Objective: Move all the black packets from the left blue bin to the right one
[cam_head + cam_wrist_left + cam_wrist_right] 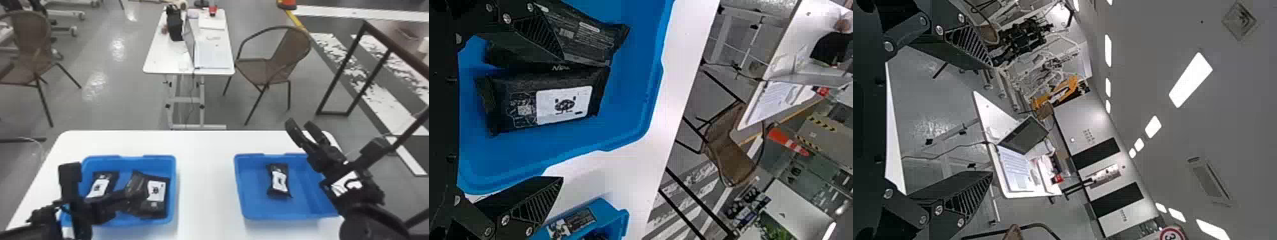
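The left arm is extended from the near left side, and by it the left gripper [127,196] is held over the left bin [127,158]. It is aimed forward and down, and its two fingers are kept well spread. The right arm is brought in from the near right. Its right gripper [308,129] is raised at the far right part of the right bin [260,214], directed to the far left and a little upward, with the fingers spread too.

In the left bin three black packets are seen: one with a white label [102,183] at the left, another labelled one [156,194] at the right, and between them a dark one [135,183] with its small-print side shown, by which the right one is touched. They are laid flat and somewhat wrinkled. In the right bin one black packet [278,191] is placed in the left half, with its white label up and its long side running from near to far. Both bins are set on the white table [204,178].
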Controlling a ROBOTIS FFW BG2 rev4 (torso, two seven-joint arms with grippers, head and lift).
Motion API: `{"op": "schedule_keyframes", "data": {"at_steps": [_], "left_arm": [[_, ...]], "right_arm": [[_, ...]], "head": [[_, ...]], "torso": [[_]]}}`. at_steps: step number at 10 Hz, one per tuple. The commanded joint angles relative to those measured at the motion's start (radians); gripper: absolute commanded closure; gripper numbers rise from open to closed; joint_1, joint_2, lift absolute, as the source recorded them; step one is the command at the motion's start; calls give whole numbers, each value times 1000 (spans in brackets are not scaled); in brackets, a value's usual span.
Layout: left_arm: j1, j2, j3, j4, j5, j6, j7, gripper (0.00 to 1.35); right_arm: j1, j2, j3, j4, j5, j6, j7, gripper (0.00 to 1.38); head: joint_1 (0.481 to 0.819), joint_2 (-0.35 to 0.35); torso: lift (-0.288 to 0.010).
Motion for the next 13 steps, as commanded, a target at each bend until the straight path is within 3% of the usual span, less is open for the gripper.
{"op": "schedule_keyframes", "data": {"at_steps": [1, 3, 5, 7, 10, 11, 12, 13], "left_arm": [[-32, -6, 3, 14, -73, 58, 6, 197], [-83, -6, -8, 95, -86, 86, 6, 197], [-124, -6, -18, 198, -42, 84, 5, 208], [-147, 18, -47, 258, -5, 81, 9, 234], [-179, 23, -29, 334, -30, 58, 9, 257], [-198, 27, -26, 386, -17, 15, 9, 318], [-212, 34, -32, 419, -10, -20, 9, 469], [-219, 40, -40, 437, 1, -23, 9, 725]], "right_arm": [[16, 1, 0, -50, -36, 0, -8, 286], [20, 2, 0, -81, -59, 0, -10, 286], [28, 5, 0, -84, -76, 0, -10, 286], [33, 10, 0, -82, -84, 0, -11, 288], [36, 13, 0, -84, -98, 0, -11, 288], [36, 13, 0, -85, -101, 0, -11, 288], [36, 14, 2, -85, -101, 0, -11, 288], [36, 17, 2, -84, -102, 0, -11, 288]], "head": [[695, -87], [695, -80], [695, -91], [695, -112], [695, -116], [695, -111], [695, -107], [695, -105]], "torso": [[0], [0], [0], [0], [0], [0], [0], [0]]}}
